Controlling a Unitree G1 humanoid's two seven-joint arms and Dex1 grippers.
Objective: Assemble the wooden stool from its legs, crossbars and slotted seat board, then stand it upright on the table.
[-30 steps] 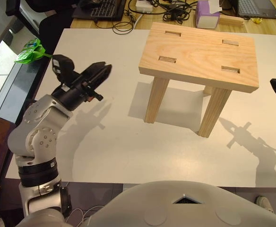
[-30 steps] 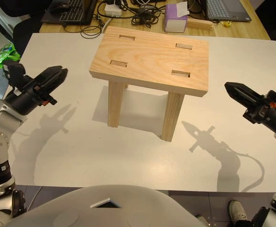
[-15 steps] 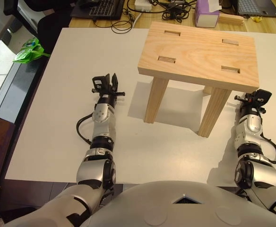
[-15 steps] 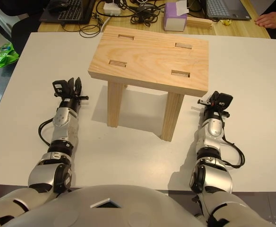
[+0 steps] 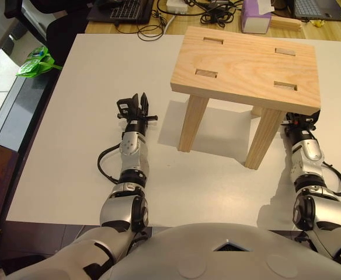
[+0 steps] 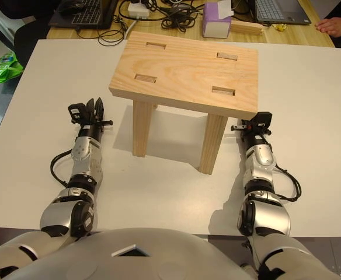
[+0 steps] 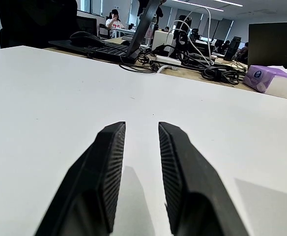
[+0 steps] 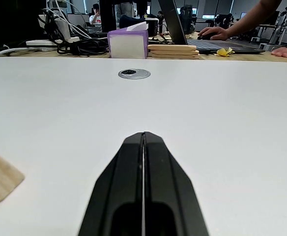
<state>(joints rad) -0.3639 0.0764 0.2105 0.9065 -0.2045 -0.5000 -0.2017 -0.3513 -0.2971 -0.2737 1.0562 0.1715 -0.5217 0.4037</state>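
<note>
Judging by the layout, found the wooden stool (image 5: 245, 61) already assembled and upright on the white table (image 5: 59, 175), with the seat board (image 6: 185, 70) on top, four slots showing, and legs planted. Noted the left gripper (image 7: 141, 129) lying low on the table, off to the left of the stool and apart from it, with fingers (image 7: 109, 162) slightly parted and holding nothing. Noted the right gripper (image 8: 143, 137) pressed together on nothing, lying near the front right leg (image 5: 264, 137) at the seat's overhang; could not tell whether touching. Took the step in hand to be a clean retreat. Best done by drawing the right arm straight back from that leg before lifting, so as not to catch the overhang or nudge the stool, and by raising the left arm clear without sweeping toward the legs.
</note>
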